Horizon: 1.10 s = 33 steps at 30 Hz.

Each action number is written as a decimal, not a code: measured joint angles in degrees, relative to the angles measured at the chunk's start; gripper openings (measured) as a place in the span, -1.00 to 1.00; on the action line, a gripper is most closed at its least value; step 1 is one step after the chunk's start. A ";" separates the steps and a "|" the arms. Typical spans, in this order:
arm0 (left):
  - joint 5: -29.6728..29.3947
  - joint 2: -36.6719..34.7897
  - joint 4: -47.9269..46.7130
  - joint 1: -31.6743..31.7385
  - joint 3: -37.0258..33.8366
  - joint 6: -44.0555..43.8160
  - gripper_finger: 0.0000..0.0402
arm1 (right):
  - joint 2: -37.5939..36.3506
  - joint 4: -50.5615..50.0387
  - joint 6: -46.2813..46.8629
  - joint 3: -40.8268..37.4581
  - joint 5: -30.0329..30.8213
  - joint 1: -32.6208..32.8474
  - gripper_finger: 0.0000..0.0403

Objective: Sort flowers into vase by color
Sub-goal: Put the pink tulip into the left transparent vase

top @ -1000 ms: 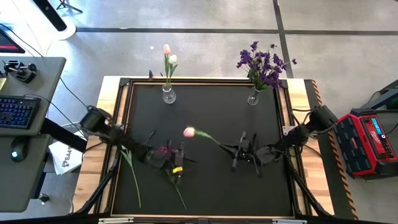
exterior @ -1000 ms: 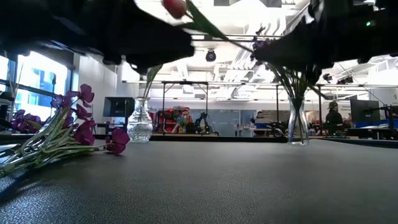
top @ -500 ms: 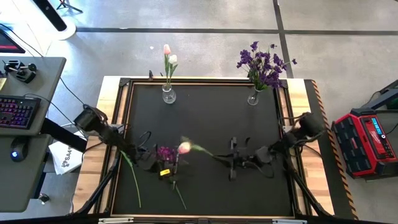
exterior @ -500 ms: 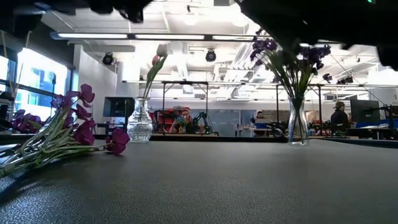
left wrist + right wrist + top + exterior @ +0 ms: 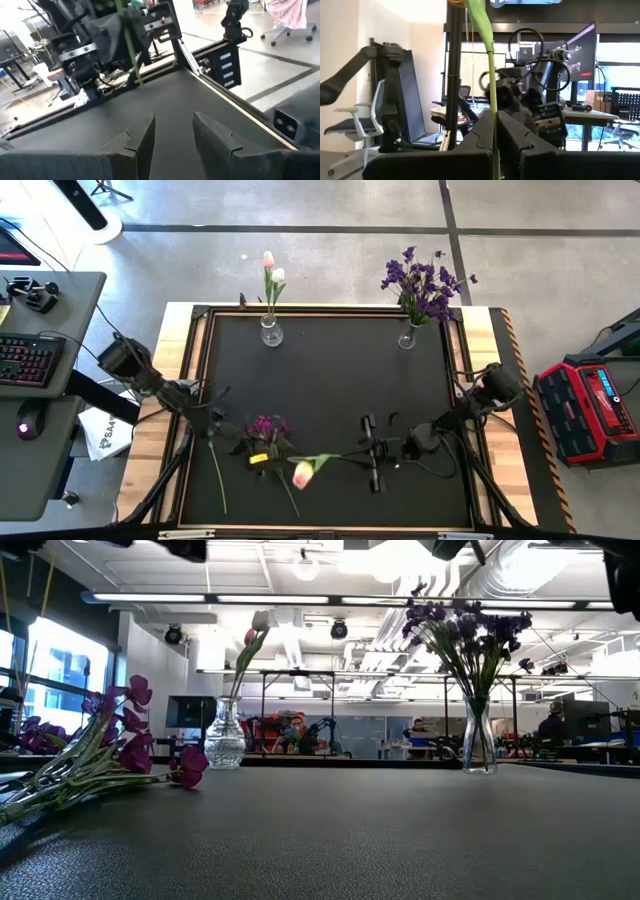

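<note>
My right gripper [image 5: 372, 456] hovers over the mat's near middle, shut on a pink tulip whose bud [image 5: 302, 473] points toward the left. My left gripper [image 5: 258, 452] is open above the mat, just near of a purple bunch [image 5: 268, 425] lying flat on the mat, and touches nothing. In the left wrist view its fingers [image 5: 145, 137] stand apart over bare mat. A bare green stem [image 5: 214, 470] lies on the mat at the near left. At the far edge, one glass vase [image 5: 271, 332] holds pink and white tulips and another [image 5: 407, 338] holds purple blooms. My right gripper pinches the tulip's green stem [image 5: 493, 117] between its two fingers, which lie across it. In the high view the stem [image 5: 340, 459] runs roughly level from the fingers toward the table's left. The flower is lifted clear of the mat.
The black mat sits in a raised frame [image 5: 205, 330] with wooden strips on both sides. A desk with a keyboard [image 5: 25, 352] stands to the left and a red case [image 5: 590, 405] to the right. In the low view the purple bunch [image 5: 120, 755] lies on the mat at the left.
My right gripper has moved toward the near edge and a little left, turning as it went. The tulip's bud has swung from the middle of the mat round to the near side. My left gripper has drawn back toward the table's left, off the purple bunch's stems.
</note>
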 joint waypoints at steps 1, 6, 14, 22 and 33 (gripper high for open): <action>-0.11 -1.33 0.41 -0.12 -1.15 -0.75 -0.39 | 0.00 -0.06 -0.61 0.00 0.01 0.42 -1.00; 0.63 -6.50 12.97 0.20 -10.20 -0.92 -0.39 | 0.00 -0.09 -0.90 -0.02 -0.02 0.84 -1.00; 1.93 -4.11 23.69 2.26 -13.22 0.66 -0.39 | 0.00 -0.05 -0.44 -0.02 -0.46 -0.47 -1.00; 6.52 -0.98 23.53 6.17 -6.98 0.04 -0.34 | 0.00 -0.05 2.07 -0.02 -3.47 -2.35 -1.00; 14.15 0.15 20.86 8.99 0.45 2.51 0.21 | 0.00 -0.05 2.09 -0.04 -3.54 -2.64 -1.00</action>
